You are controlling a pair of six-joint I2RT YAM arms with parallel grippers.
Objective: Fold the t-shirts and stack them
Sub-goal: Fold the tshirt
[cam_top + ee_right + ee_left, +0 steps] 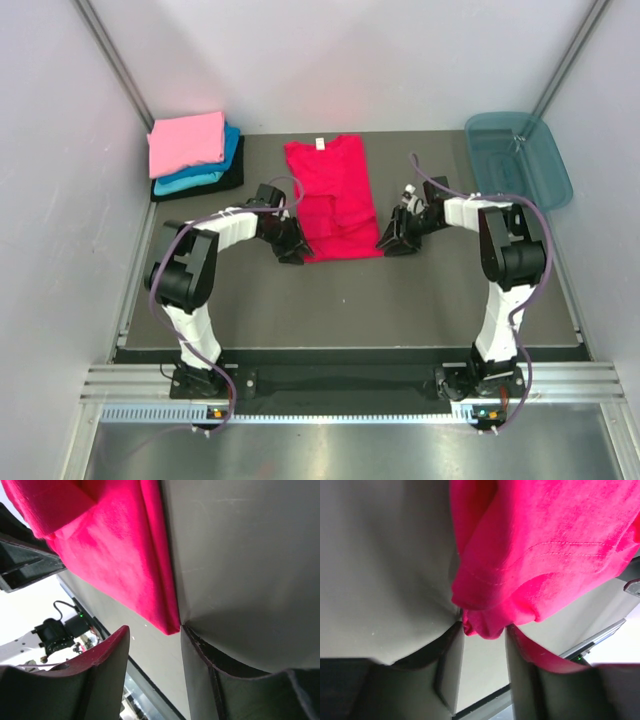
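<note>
Looking down from above and behind both arm bases over the whole table (pixel 400 300). Pressed close at each wrist, aimed past its own fingers at the mat. Shared across all 3 views: the red t-shirt (pixel 332 200) (pixel 545 550) (pixel 115 555), near edge.
</note>
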